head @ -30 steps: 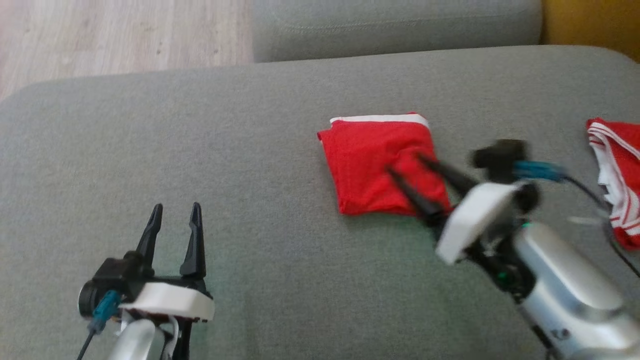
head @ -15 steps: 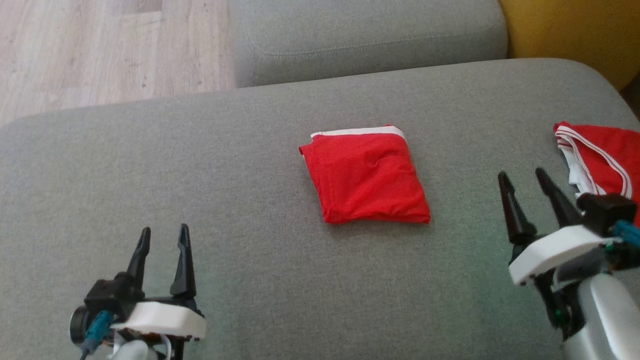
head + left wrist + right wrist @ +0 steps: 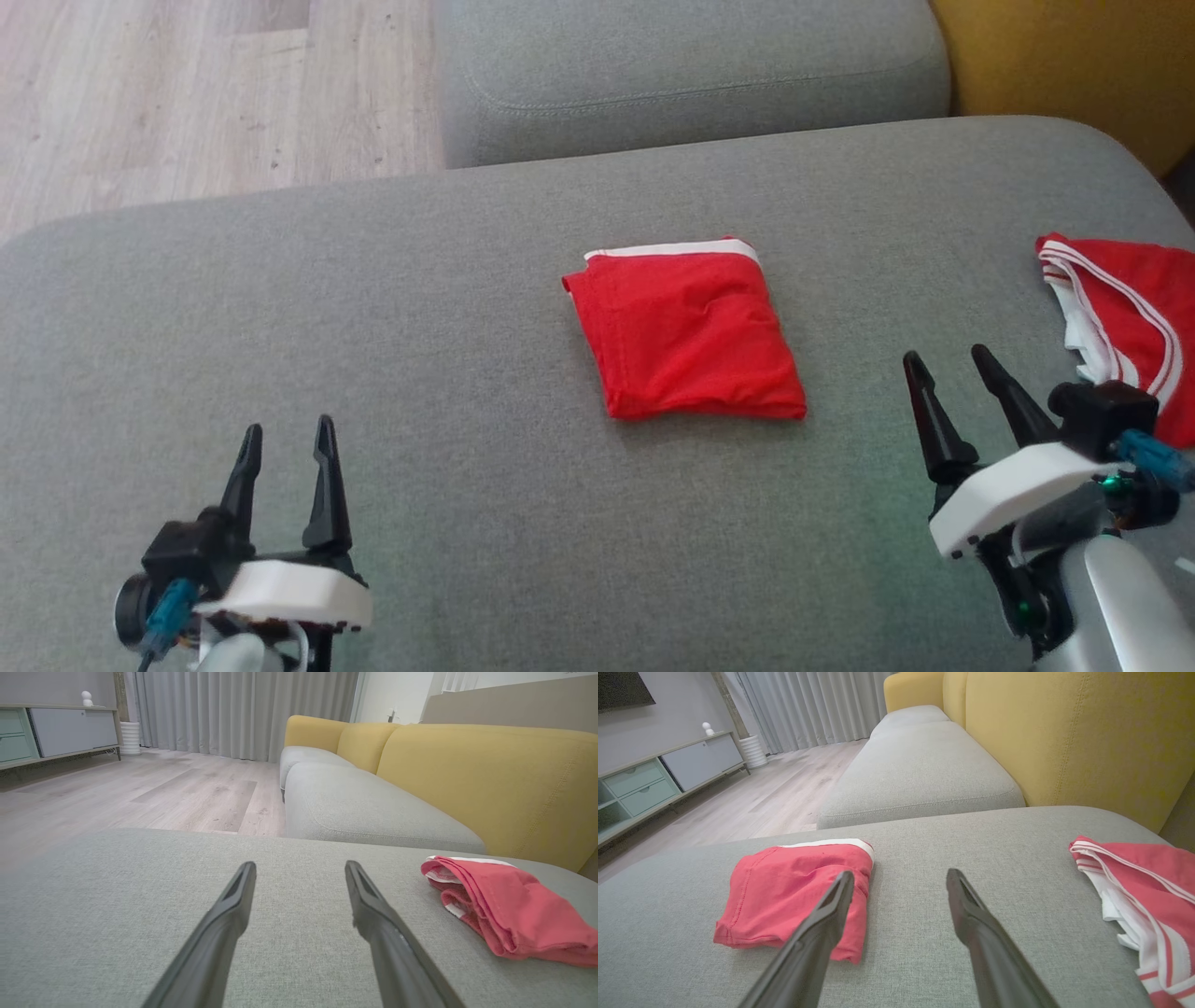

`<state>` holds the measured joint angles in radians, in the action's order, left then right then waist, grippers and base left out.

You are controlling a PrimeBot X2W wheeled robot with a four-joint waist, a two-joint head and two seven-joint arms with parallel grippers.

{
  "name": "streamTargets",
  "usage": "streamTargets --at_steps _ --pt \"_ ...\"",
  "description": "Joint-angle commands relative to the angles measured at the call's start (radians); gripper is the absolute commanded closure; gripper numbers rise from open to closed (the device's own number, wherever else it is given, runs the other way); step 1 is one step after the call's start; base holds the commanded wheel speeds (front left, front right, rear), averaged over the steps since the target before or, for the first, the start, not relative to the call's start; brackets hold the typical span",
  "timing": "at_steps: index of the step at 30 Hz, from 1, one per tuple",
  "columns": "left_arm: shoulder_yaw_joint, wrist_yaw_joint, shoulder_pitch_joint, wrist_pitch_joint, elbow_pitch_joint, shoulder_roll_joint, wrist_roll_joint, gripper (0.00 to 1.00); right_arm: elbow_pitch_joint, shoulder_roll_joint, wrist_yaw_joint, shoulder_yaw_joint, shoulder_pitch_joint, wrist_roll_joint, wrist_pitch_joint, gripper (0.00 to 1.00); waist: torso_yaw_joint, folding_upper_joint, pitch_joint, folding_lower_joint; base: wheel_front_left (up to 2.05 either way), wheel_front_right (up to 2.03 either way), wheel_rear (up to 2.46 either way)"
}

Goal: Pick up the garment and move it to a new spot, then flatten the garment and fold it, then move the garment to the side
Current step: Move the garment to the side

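Across the wide grey cushion [image 3: 373,308], the folded red garment [image 3: 686,331] lies near the middle, with a striped red garment [image 3: 1125,308] at the far right edge. Folding looks done, so carrying it aside seems next: pinch all layers at one edge, lift low, and set it down flat so the fold holds. Nearer, the left claw [image 3: 288,427] and right claw [image 3: 945,355] hover with fingers spread wide, holding nothing, clear of both garments

Home living room with sofa [image 3: 467,774], curtains [image 3: 243,714], sideboard [image 3: 70,730]
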<state>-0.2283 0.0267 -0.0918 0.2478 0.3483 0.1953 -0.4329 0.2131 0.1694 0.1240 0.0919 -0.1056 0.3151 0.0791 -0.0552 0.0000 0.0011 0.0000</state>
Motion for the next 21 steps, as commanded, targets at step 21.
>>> streamTargets --at_steps 21 --pt "0.010 0.005 -0.109 0.002 -0.092 0.041 0.013 0.00 0.369 -0.090 0.007 0.006 -0.450 0.057 0.439 0.00 0.110 0.0000 0.128 0.0000 0.00 0.00 0.00"
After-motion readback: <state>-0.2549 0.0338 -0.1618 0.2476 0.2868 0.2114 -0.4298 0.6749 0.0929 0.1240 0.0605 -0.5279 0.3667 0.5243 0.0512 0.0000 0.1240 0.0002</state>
